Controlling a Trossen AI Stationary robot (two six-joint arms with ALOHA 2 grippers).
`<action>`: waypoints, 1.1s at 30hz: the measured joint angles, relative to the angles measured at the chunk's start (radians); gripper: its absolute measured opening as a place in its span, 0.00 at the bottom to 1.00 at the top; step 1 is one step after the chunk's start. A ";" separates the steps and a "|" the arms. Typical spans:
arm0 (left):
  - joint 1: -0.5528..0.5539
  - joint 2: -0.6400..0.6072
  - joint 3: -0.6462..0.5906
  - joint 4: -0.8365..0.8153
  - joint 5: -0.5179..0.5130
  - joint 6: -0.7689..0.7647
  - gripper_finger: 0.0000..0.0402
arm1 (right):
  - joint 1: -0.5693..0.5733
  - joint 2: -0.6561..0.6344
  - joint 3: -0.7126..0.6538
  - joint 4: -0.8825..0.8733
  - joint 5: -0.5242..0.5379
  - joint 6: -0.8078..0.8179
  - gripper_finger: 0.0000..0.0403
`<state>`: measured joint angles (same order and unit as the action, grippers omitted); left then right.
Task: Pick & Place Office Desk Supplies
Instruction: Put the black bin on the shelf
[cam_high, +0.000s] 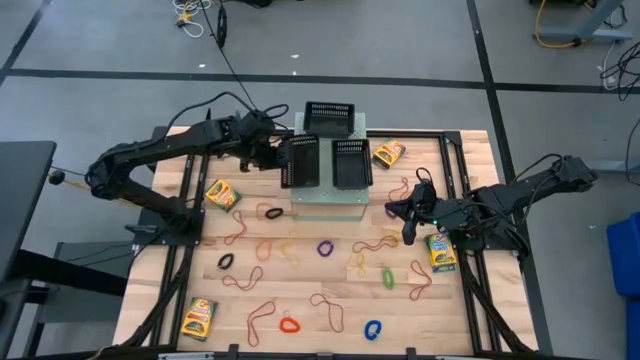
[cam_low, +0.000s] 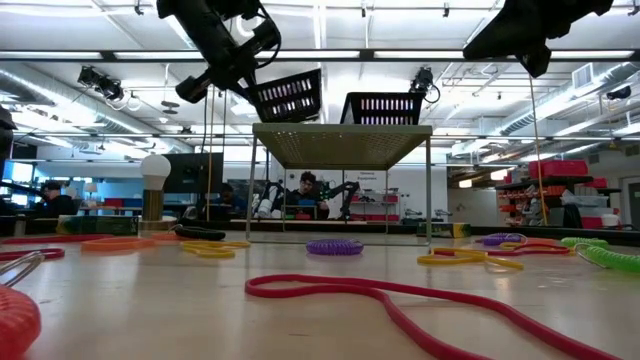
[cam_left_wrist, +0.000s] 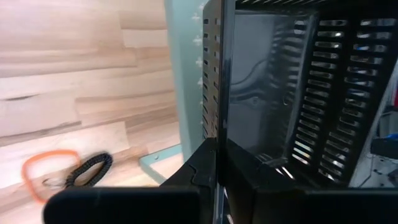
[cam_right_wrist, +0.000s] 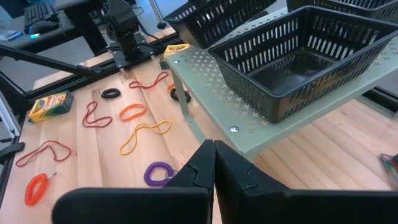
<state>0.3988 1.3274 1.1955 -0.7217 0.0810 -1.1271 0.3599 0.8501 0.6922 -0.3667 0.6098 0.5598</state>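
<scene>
Coiled purple loop (cam_right_wrist: 160, 173) on bare wood — right gripper (cam_right_wrist: 214, 163) above, fingers pressed together, nothing held.

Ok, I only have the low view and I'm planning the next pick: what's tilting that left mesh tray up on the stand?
Observer: The left gripper. Its wrist view shows it shut on the wall of the left mesh tray.
Operator: Is anything in the right mesh tray?
Observer: No, the right mesh tray is empty.
Operator: And the right gripper?
Observer: The right gripper is shut and empty, hovering over the table beside the stand.
</scene>
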 joint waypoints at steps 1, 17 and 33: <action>0.000 0.005 0.001 0.005 0.006 0.000 0.07 | 0.000 0.000 0.000 0.003 0.000 0.000 0.02; 0.000 0.030 0.000 0.029 -0.001 0.025 0.17 | 0.000 0.000 0.000 0.014 0.001 0.003 0.02; 0.000 0.029 0.000 0.080 -0.029 0.128 0.24 | -0.046 0.000 0.000 0.080 -0.013 0.004 0.02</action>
<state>0.3988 1.3567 1.1954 -0.6415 0.0519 -0.9988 0.3137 0.8503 0.6918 -0.2863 0.5972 0.5633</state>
